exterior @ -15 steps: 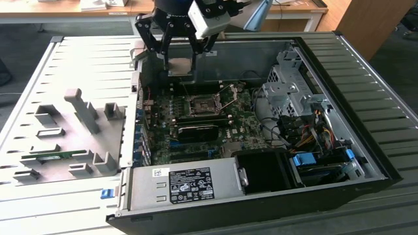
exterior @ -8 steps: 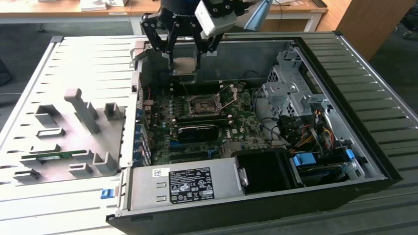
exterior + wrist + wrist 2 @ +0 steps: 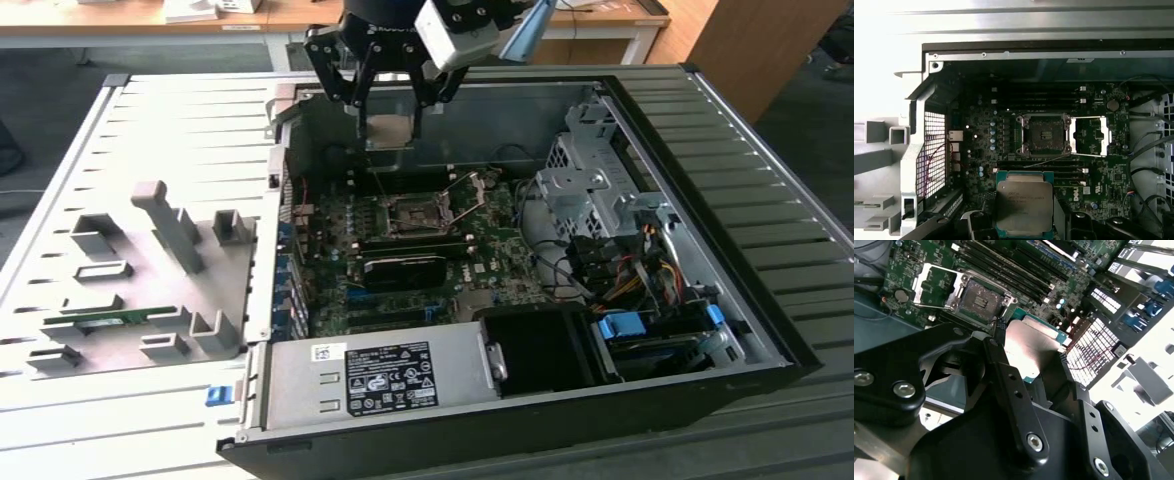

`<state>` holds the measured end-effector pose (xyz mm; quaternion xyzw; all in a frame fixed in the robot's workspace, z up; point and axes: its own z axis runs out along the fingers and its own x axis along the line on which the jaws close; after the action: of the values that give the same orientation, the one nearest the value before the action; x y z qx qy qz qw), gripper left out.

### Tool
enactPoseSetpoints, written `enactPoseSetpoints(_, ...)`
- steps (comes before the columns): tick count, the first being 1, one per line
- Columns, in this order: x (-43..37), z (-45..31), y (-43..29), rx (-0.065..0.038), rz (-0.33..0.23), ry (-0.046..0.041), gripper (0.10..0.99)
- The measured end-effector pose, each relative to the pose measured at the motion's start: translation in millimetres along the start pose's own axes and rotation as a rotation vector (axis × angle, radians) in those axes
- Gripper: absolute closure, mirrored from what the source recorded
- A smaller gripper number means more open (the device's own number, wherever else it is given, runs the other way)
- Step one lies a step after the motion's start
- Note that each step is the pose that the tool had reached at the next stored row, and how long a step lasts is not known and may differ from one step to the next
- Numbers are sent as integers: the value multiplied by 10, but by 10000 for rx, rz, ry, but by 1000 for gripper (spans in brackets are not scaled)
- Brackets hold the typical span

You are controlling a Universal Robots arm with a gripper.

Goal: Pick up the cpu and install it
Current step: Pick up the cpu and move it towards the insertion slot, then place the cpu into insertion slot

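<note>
Grey slatted table (image 3: 160, 120) with a big black computer case (image 3: 534, 445) lying on its side. The lid's off, so you look straight down onto the green motherboard (image 3: 501, 245). Wooden desks run along the back of the room.

Over the far end of the case hangs the gripper (image 3: 388, 136). Its two fingers are clamped on the cpu (image 3: 388, 128), pinching it by opposite edges. So the chip is up in the air above the board, not touching anything else.

In the first wrist view the cpu (image 3: 1024, 202) shows its silvery lid with a teal-green rim around it, held flat with the metal side facing the camera. The socket (image 3: 1045, 134) sits further along the board, empty, with its metal load plate (image 3: 1089, 118) flipped open right beside it. In the exterior view the socket (image 3: 411, 212) is below the chip and a bit nearer the camera.

The near end of the case has a grey metal box (image 3: 307, 385) with a sticker on it. On the exterior view's left, a grey fixture plate (image 3: 200, 290) carries a green memory stick (image 3: 107, 320) lying flat.
</note>
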<state>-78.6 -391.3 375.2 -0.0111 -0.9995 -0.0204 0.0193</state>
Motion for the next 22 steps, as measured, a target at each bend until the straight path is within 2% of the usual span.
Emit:
enactPoseSetpoints(14,-153,10,31,-44,22,-32,549)
enactPoseSetpoints(19,-174,10,32,-40,100,-36,549)
enactPoseSetpoints(22,-175,11,32,-46,355,-47,549)
